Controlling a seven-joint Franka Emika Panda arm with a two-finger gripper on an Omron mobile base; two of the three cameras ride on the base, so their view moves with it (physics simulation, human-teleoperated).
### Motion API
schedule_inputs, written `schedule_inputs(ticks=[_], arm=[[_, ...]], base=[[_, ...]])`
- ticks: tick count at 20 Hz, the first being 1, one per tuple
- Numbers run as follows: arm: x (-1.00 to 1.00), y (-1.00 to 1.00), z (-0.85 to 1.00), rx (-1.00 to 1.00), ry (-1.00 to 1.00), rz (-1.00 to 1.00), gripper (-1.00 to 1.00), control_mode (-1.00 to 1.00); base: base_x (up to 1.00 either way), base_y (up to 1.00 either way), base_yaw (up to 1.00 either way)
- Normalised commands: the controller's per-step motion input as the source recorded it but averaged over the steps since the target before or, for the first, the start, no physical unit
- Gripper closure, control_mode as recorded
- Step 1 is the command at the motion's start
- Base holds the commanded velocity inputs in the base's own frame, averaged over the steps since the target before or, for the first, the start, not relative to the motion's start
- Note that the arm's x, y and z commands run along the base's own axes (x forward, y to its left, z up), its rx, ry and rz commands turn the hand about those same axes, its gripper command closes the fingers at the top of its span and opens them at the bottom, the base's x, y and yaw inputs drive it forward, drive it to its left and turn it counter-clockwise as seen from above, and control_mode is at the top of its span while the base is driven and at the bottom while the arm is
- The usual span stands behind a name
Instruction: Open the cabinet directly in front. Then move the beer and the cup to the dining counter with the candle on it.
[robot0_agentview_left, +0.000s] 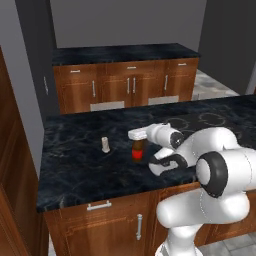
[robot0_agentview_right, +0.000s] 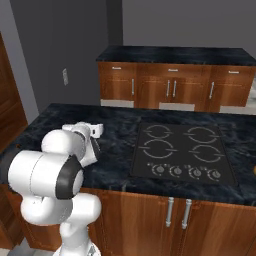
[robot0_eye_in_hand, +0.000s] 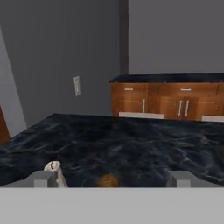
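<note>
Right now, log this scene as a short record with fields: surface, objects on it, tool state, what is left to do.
surface: dining counter, black veined marble with a cooktop set in it
beer: beer stands upright on the counter, under the tool
candle: candle stands on the counter beside the beer, apart from it
tool: tool open, fingers either side of the bottle top, not gripping
background: second black counter over base cabinets
remaining: the green cup is not on this counter yet
</note>
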Motion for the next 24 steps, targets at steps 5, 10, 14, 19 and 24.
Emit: schedule_inputs(ticks=[5, 10, 14, 19, 24], arm=[[-0.69, -0.09, 1.0, 0.0, 0.11, -0.09, -1.0, -1.0], [-0.72, -0.13, 1.0, 0.0, 0.09, -0.1, -1.0, -1.0], [-0.81, -0.29, 1.0, 0.01, 0.08, -0.11, -1.0, -1.0], [-1.0, -0.58, 0.92, 0.07, 0.15, -0.16, -1.0, -1.0], [-1.0, -0.66, 0.09, 0.01, 0.13, -0.08, -1.0, -1.0]], base=[[0.0, 0.0, 0.0], [0.0, 0.0, 0.0], [0.0, 0.0, 0.0], [0.0, 0.0, 0.0], [0.0, 0.0, 0.0]])
